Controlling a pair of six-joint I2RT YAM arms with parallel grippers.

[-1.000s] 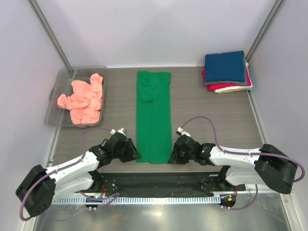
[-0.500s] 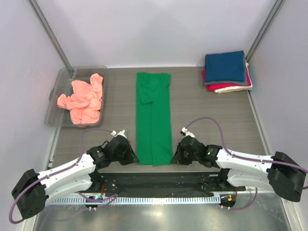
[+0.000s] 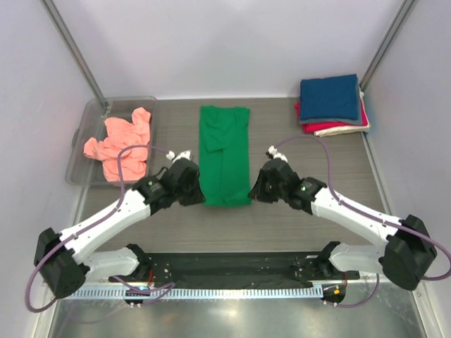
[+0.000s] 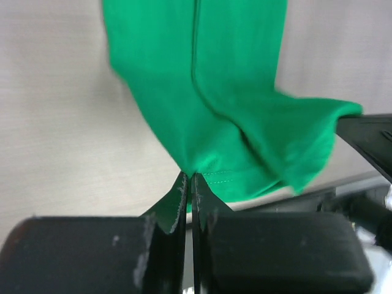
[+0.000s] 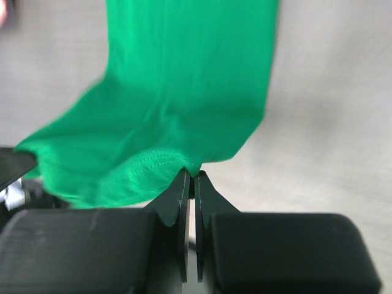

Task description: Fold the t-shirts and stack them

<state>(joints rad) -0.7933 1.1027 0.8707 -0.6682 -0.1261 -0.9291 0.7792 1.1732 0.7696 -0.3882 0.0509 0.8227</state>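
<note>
Top external: clamping bright green cotton t-shirt [image 3: 225, 158] hem in left gripper [image 3: 199, 193] and right gripper [image 3: 254, 191], now carrying it toward 12 o'clock, halving it

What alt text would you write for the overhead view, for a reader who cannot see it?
Two robot arms pinch the near corners of a long green t-shirt, left fingers and right fingers shut on its hem. A clear bin at the left holds a crumpled pink t-shirt; folded blue, red and white t-shirts are stacked at the far right.
</note>
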